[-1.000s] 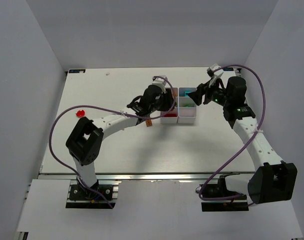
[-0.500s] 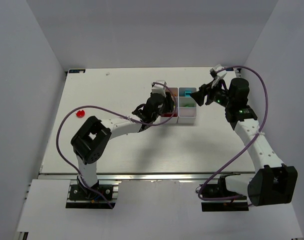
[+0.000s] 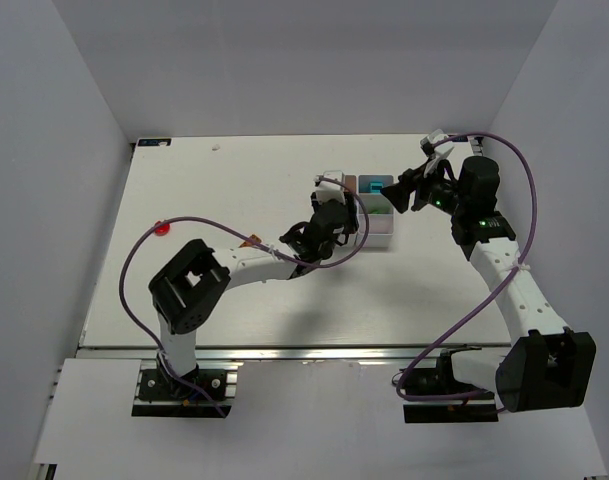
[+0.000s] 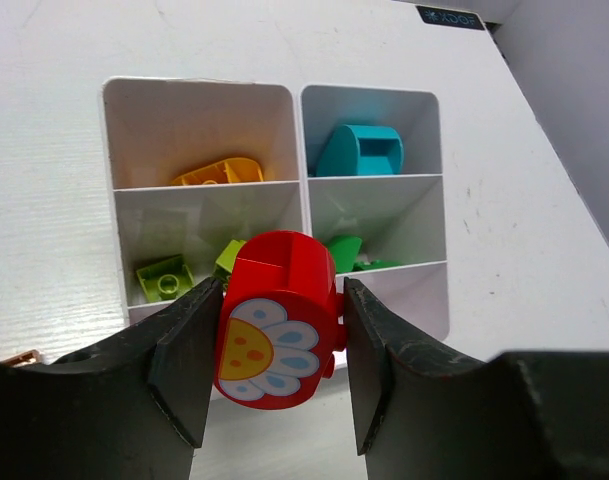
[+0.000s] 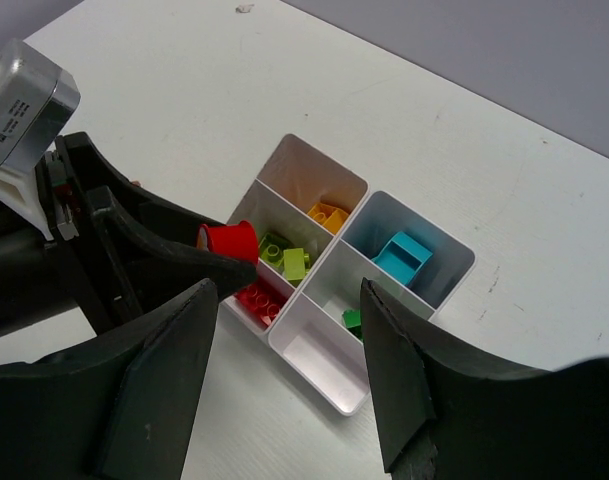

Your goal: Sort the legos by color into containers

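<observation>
The white six-compartment tray [image 4: 302, 180] holds a yellow brick [image 4: 216, 172], a teal piece [image 4: 359, 150], light green bricks [image 4: 164, 278] and a dark green brick [image 4: 346, 250]. Red bricks [image 5: 259, 298] lie in its near-left compartment. My left gripper [image 4: 276, 350] is shut on a red round lego with a flower print [image 4: 276, 318] and holds it over the tray's near-left part [image 3: 336, 222]. My right gripper [image 5: 289, 300] is open and empty, hovering above the tray's right side [image 3: 396, 190].
A small brown piece [image 4: 22, 357] lies on the table left of the tray. A red piece [image 3: 163, 229] sits far left near the left arm's cable. Grey walls enclose the table on three sides.
My left gripper has swung right and nearer with the red flower lego, from the tray's left side to over its near-left part. My right gripper has drawn back slightly to the right.
</observation>
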